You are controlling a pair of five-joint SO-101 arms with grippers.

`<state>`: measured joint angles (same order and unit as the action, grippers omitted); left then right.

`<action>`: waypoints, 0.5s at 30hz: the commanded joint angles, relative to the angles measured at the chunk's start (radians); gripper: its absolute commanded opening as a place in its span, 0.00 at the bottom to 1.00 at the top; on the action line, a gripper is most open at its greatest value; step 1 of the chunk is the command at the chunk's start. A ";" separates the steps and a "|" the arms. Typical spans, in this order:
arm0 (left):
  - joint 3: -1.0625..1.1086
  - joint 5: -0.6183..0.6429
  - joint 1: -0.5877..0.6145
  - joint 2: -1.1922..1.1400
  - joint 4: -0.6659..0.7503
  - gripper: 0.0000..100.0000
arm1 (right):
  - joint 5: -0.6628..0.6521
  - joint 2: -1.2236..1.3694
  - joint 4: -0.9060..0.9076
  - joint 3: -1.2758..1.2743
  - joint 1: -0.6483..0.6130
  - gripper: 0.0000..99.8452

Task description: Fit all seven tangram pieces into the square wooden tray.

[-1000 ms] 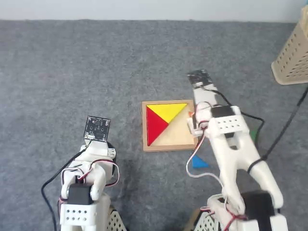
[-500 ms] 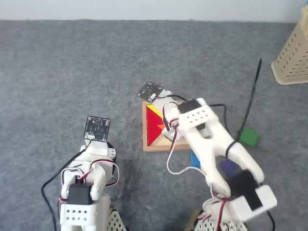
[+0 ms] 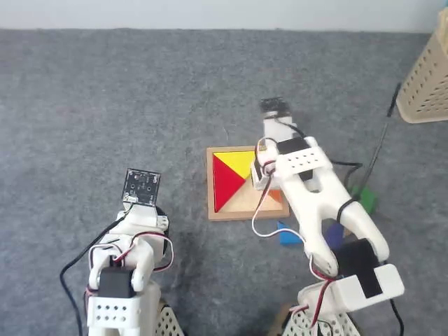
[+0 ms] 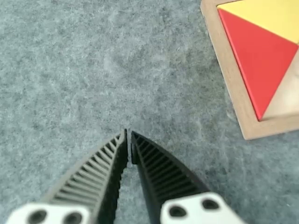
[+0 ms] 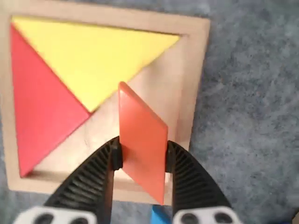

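**First:** Over the right side of the square wooden tray (image 3: 241, 212), the right gripper (image 5: 142, 150) is clamped on an orange wooden parallelogram (image 5: 142, 135), with one finger pressed on each side of it.

**Second:** Is that piece lying flat in the tray?

**First:** No, it's tilted above the bare wood near the right rim. I can't tell whether it touches the bottom.

**Second:** What's already seated?

**First:** A large yellow triangle (image 3: 236, 163) sits along the far edge and a large red triangle (image 3: 225, 183) along the left edge. Their slanted sides meet.

**Second:** And the other arm?

**First:** The left gripper (image 4: 128, 140) hangs over the grey carpet (image 3: 105, 91), off to the tray's left. Its fingers are together, with nothing between them.

**Second:** Are any pieces loose?

**First:** A blue piece (image 3: 289, 234) lies on the carpet near the tray's near right corner. A green piece (image 3: 364, 199) lies farther right, well apart from the tray.
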<state>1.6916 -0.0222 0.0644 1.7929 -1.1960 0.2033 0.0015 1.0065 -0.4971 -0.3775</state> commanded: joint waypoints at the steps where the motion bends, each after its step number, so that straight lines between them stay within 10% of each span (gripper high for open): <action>1: -0.005 0.009 0.005 0.003 -0.005 0.01 | 0.086 -0.013 -0.051 0.031 0.010 0.01; 15: -0.005 0.009 0.005 0.003 -0.005 0.01 | 0.207 -0.015 -0.180 -0.017 0.004 0.16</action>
<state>1.6916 -0.0222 0.0644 1.7929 -1.1960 0.3997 0.0015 0.8362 -0.5186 -0.3805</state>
